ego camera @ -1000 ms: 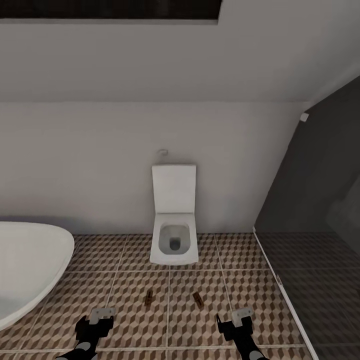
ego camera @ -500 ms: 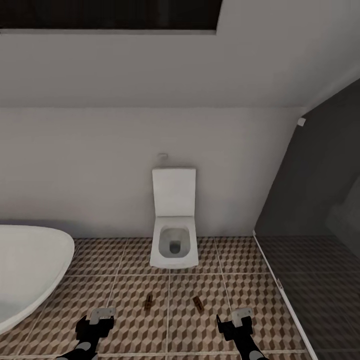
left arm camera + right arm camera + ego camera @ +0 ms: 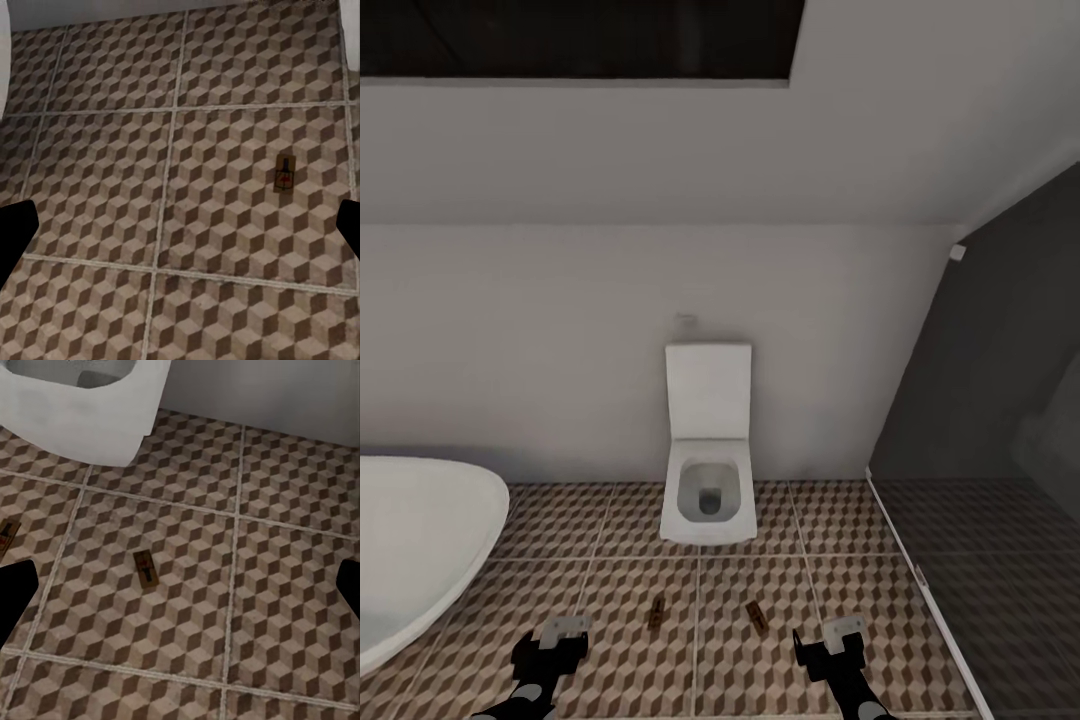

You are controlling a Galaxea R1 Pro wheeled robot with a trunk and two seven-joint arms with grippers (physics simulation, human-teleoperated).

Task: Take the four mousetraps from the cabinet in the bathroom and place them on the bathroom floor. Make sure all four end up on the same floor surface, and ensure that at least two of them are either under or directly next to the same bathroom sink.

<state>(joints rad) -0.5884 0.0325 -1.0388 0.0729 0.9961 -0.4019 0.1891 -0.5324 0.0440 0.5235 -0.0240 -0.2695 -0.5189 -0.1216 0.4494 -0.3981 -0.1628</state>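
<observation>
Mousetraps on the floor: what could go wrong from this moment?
1. Both mousetraps lie in front of the toilet, with no sink in sight, so the sink condition may fail.
2. They are tiny and flat on the tiles, so the open left claw or right claw might miss them.

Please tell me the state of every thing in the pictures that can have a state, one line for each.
left mousetrap: lying flat on the bathroom floor, not held.
right mousetrap: lying flat on the floor, not held.
toilet: lid raised, bowl open.
left end effector: open, empty.
right end effector: open, empty.
</observation>
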